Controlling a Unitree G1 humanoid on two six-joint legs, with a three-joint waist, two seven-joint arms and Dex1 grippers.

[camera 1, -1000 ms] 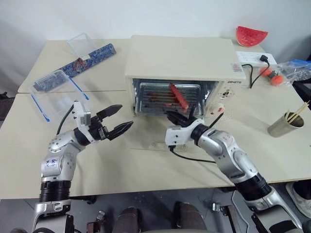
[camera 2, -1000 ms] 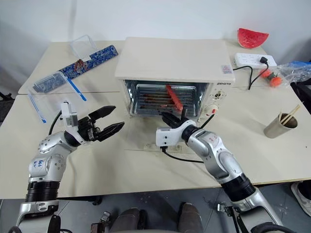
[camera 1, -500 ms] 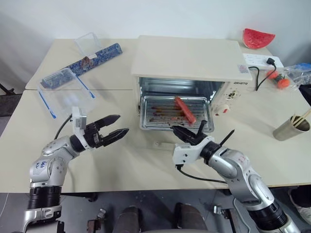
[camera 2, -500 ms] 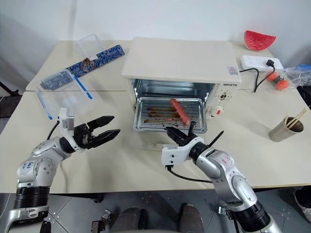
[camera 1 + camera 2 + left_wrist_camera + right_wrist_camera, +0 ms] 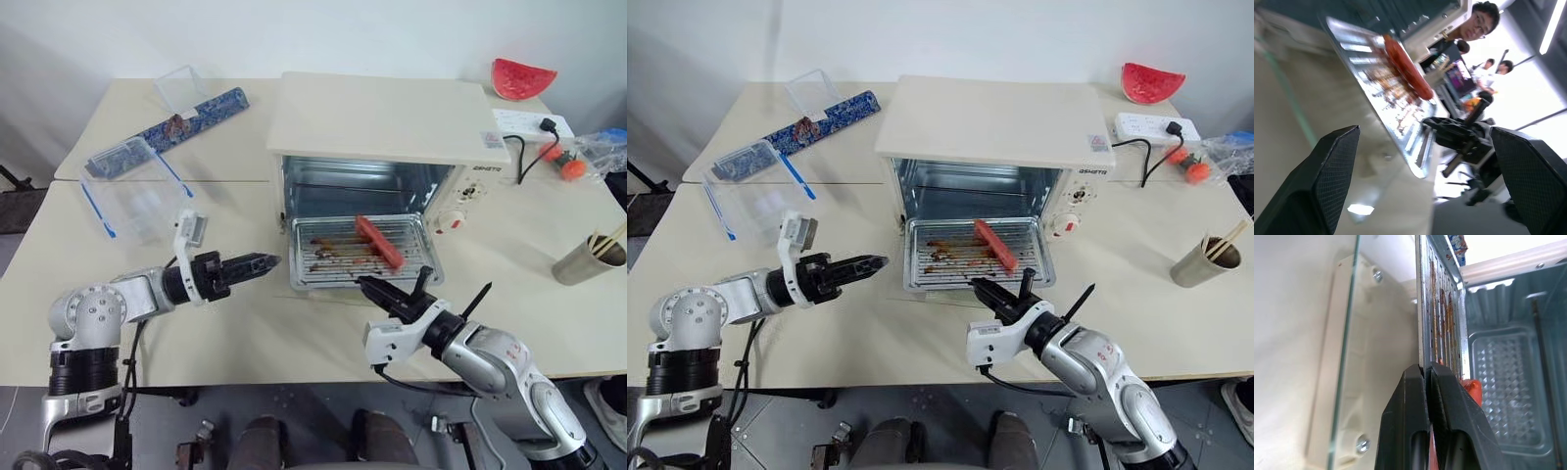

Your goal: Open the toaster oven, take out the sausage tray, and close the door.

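The cream-white toaster oven point(image 5: 382, 113) stands open at the table's middle. Its glass door point(image 5: 1381, 333) lies flat in front, under the tray. The silver sausage tray point(image 5: 333, 259) is drawn most of the way out, with the reddish sausage point(image 5: 378, 241) on its right half. My right gripper point(image 5: 364, 285) is shut on the tray's front rim, its fingers point(image 5: 1415, 396) pinching the metal edge. To the left of the tray, my left gripper point(image 5: 263, 262) points level at it and stands open and empty, its pads point(image 5: 1337, 166) wide apart.
A clear plastic box with blue clips point(image 5: 132, 191), its lid point(image 5: 181, 88) and a blue patterned pack point(image 5: 191, 116) lie at the left. At the right are a watermelon slice point(image 5: 524, 76), a power strip point(image 5: 524, 122) and a cup with chopsticks point(image 5: 583, 257). People point(image 5: 1474, 22) stand beyond the table.
My right gripper has pulled back toward me and drawn the tray out of the oven. My left gripper has rolled over and shifted right, toward the tray's left side.
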